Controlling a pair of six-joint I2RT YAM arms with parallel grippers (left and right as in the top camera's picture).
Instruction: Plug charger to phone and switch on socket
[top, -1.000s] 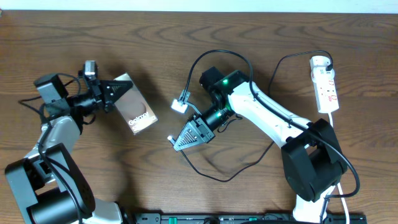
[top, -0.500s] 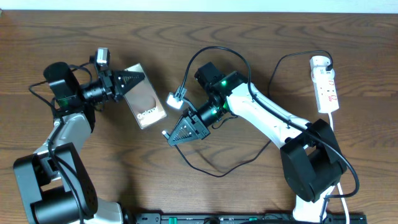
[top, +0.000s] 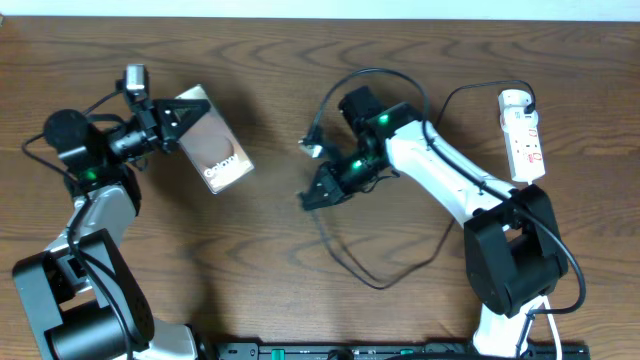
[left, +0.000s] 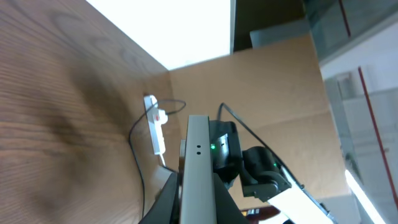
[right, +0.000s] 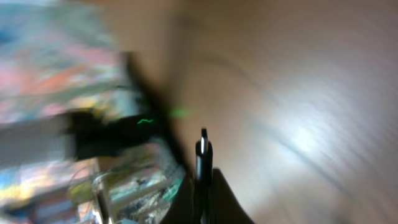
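Note:
The phone (top: 212, 152), a pale slab with white lettering, is held off the table at the left by my left gripper (top: 188, 122), which is shut on its near end. In the left wrist view the phone's pale edge (left: 198, 143) runs straight out between the fingers of that gripper (left: 198, 208). My right gripper (top: 312, 195) is mid-table, shut on the charger's plug end, and the black charger cable (top: 376, 286) loops in front of it. In the blurred right wrist view the plug tip (right: 203, 152) pokes out of the right gripper (right: 203, 186). The white socket (top: 522, 135) lies at the far right.
The socket (left: 155, 124) also shows far off in the left wrist view, with the right arm (left: 231, 155) ahead of the phone. A small block sits at the end of a cable near the right wrist. A black rail (top: 400, 350) runs along the front edge.
My left gripper has swung the phone back to the left, away from the centre. My right gripper has moved right and turned with the plug, so the gap between them has widened.

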